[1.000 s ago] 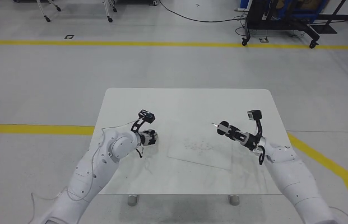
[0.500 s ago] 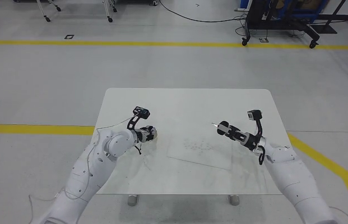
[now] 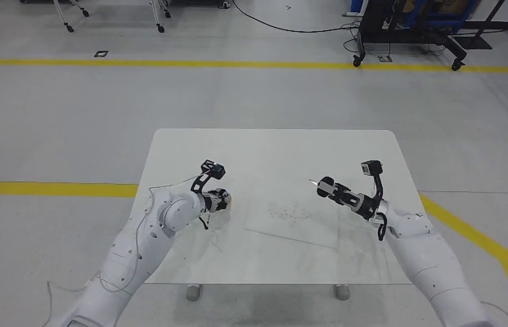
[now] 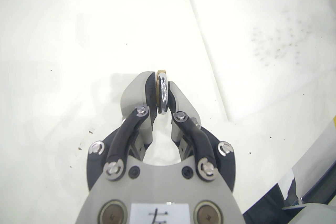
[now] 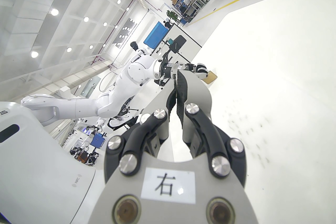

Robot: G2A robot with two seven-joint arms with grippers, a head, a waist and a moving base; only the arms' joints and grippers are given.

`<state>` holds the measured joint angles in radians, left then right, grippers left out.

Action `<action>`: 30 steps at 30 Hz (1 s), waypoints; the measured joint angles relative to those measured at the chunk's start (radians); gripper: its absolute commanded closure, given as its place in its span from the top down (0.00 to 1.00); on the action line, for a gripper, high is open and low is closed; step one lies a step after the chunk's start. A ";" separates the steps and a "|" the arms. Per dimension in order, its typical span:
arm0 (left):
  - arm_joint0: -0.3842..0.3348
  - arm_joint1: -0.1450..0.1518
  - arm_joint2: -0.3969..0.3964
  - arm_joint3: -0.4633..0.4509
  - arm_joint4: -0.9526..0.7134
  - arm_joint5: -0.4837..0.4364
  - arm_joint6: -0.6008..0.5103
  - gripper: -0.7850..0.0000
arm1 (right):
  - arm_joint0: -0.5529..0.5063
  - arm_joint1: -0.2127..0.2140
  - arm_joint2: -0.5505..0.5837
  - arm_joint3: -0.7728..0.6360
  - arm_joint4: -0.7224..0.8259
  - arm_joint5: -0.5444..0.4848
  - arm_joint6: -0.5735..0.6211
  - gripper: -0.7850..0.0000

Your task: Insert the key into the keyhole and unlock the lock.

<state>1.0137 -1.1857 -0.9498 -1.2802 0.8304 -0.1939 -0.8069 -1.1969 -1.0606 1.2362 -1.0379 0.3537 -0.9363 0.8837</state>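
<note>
Gripping what, the left gripper (image 4: 160, 79)?

The lock (image 4: 162, 95). The black ribbed pads are clamped on it from both sides. Seen edge-on, it is a flat brass body with a rounded, shiny steel part against it.

And that arm's pose?

From above, it is bent at the elbow, with the forearm coming in over the near left of the table (image 3: 270, 151). The wrist is turned inward toward the middle. In the right wrist view the lock is a small tan block sticking out past the fingertips, held right down at the tabletop.

What about the right gripper (image 5: 179, 78)?

Its smooth grey finger shells are pressed together, pad to pad. From above, a thin pale sliver pokes out of the tip. That is probably the key (image 3: 312, 181), though it is too small to be sure. The forearm comes in from the near right, and the gripper is raised and roughly level, aimed across at the lock.

Are key and lock close?

No, they are well apart, facing each other across the middle.

What lies between them?

A thin, clear, rectangular sheet (image 3: 303, 230) lies flat on the table, speckled with small dark marks. The table itself is white and smooth, with rounded corners.
</note>
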 measured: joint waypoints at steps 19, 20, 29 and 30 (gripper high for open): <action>0.013 0.003 -0.026 -0.011 -0.036 -0.039 0.006 0.05 | 0.000 0.000 0.000 0.000 0.000 0.000 0.000 0.00; 0.014 0.003 -0.028 -0.012 -0.035 -0.038 0.009 0.00 | 0.000 0.000 0.000 0.000 0.000 0.000 0.000 0.00; 0.024 0.005 -0.036 -0.022 -0.017 -0.012 0.018 0.00 | 0.000 0.000 0.000 0.000 0.000 0.000 0.000 0.00; 0.024 0.004 -0.035 -0.023 -0.018 -0.007 0.022 0.00 | 0.000 0.000 0.000 0.000 0.000 0.000 0.000 0.00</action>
<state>1.0381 -1.1817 -0.9849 -1.3029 0.8129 -0.2013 -0.7853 -1.1969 -1.0606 1.2362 -1.0379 0.3537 -0.9363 0.8837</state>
